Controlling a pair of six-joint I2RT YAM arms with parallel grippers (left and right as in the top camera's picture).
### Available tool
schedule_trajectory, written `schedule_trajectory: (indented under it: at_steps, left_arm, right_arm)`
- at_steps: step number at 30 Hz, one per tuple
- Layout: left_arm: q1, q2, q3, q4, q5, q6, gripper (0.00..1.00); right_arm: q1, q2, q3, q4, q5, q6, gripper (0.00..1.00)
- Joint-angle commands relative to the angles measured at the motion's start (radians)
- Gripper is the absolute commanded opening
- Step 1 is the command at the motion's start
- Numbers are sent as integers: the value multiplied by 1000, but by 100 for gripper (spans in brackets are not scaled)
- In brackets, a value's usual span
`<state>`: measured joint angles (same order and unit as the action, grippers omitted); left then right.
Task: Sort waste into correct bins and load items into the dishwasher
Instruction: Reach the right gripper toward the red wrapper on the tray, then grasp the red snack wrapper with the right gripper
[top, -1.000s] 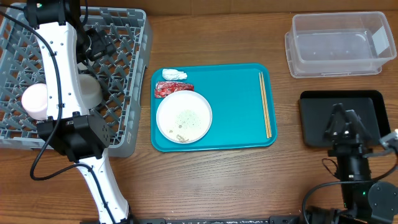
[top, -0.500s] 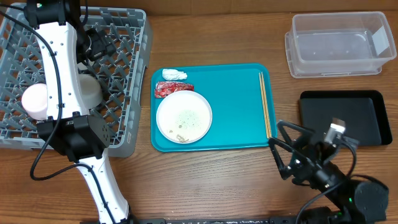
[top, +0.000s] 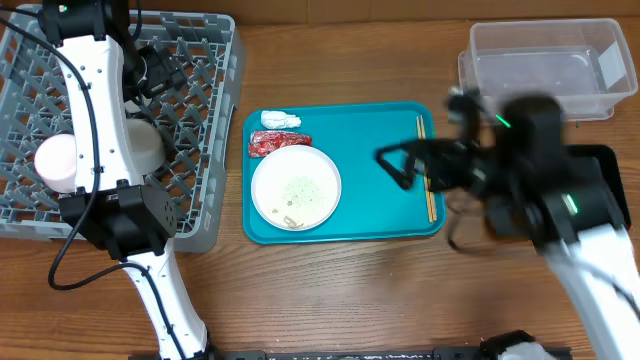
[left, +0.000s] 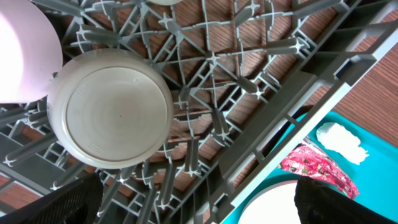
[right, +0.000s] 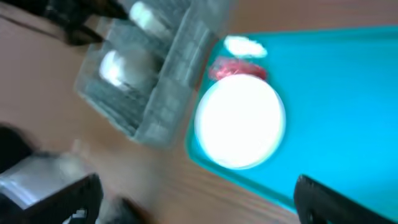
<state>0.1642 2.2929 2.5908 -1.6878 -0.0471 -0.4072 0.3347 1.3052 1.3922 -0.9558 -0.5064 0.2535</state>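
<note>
The white plate (top: 295, 188) with food scraps (top: 291, 217) lies on the teal tray (top: 370, 215). The white tissue (top: 280, 120) and red wrapper (top: 278, 143) lie just behind the plate. The chopsticks (top: 427, 170) lie at the tray's right side. My right gripper (top: 400, 165) is open and empty, blurred, above the tray's middle; its wrist view shows the plate (right: 241, 121) ahead. My left gripper (top: 155, 70) is open and empty above the grey rack (top: 215, 120), which holds a pink bowl (left: 22, 56) and an upturned cream bowl (left: 118, 115). The cup is not clearly visible.
The clear tub (top: 545, 70) stands at the back right. The black tray (top: 600, 180) in front of it is partly covered by my right arm. The left arm's white links cross the rack's front. Bare wooden table lies in front of the teal tray.
My right arm has swung fast from over the black tray, past the teal tray's front right corner, to above the teal tray. The left arm and all objects have not moved.
</note>
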Motion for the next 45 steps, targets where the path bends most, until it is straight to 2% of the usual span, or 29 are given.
schedule_trajectory:
  at_steps: [1,4,6,8,13,16,17,19,20,26,31,45]
  left_arm:
    - [-2,-13,14,-2,3,23,100]
    - [-2,-13,14,-2,3,23,100]
    - [-2,-13,14,-2,3,23,100]
    - [-2,-13,14,-2,3,23,100]
    - [-2,-13,14,-2,3,23,100]
    - [-2,-13,14,-2,3,23,100]
    - [-2,-13,14,-2,3,23,100]
    - [-2,-13,14,-2,3,23,100]
    - [-2,-13,14,-2,3,22,100]
    - [-2,-13,14,-2,3,23,100]
    - [-1,-13,14,-2,3,23,100]
    - [-1,-13,14,-2,3,23,100]
  right_arm:
    - [115,160,217,-82,333,-174,99]
    - [183,302,338,-106,510,-176,100]
    - [210,372,364,-62,577,-176,100]
    - [227,428,364,20,564,-174,100]
    - [248,537,363,203,389,-172,100]
    - [249,608,361,253,397,-176,99]
    - [249,623,361,259,400,-176,96]
    - [249,676,361,274,398,-175,82]
    - [253,698,361,279,394,-176,80]
    - [277,812,361,338,392,-234,80]
    - [301,867,361,399,391,-282,72]
    - [312,986,361,450,410,-333,63]
